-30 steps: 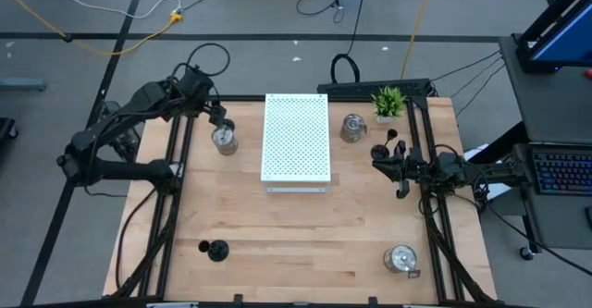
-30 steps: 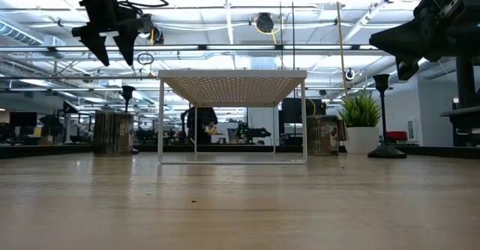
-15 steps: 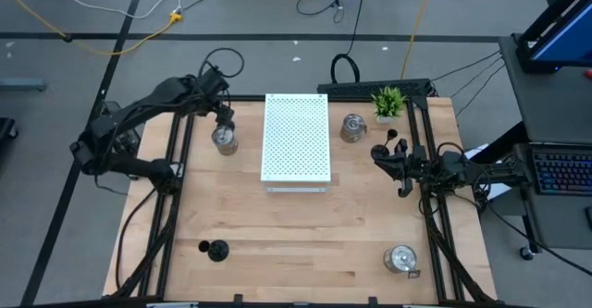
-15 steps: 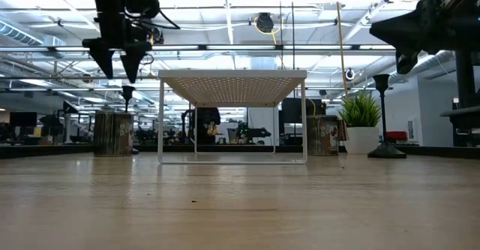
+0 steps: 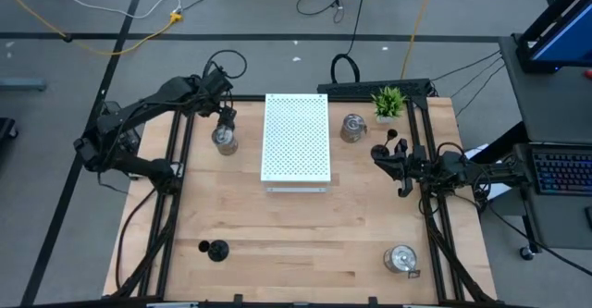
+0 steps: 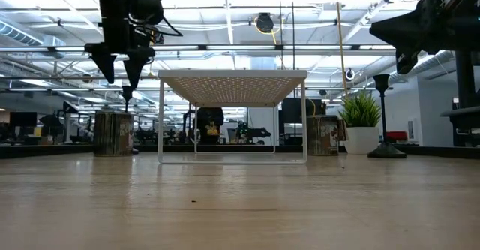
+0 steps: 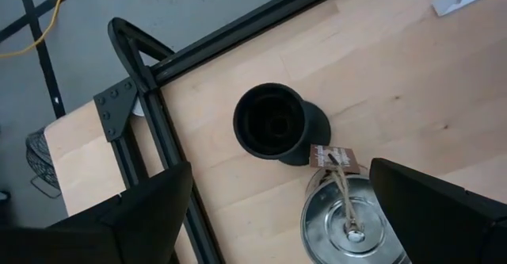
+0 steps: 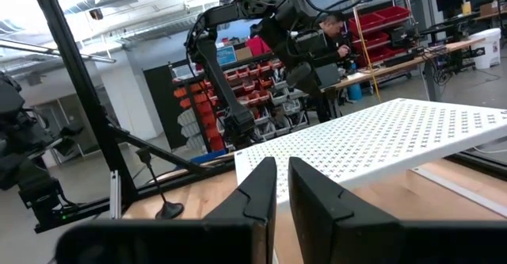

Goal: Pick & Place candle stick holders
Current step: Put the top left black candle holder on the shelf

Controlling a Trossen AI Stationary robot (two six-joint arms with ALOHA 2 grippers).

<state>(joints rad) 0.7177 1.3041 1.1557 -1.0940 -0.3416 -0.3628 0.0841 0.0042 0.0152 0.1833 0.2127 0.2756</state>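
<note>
The silver-glass holder (image 7: pixel 352 220) stands on the counter (image 5: pixel 296 234) left of the white perforated board (image 5: pixel 296 137), touching a black holder (image 7: pixel 273 123). It looks rigid, slick and breakable, probably light; its round sides seem the safest place to hold, clear of the tag. The left gripper (image 5: pixel 223 118) hovers just above it, pointing down, fingers spread wide. The right gripper (image 5: pixel 400 160) waits closed near the plant (image 5: pixel 388 100).
</note>
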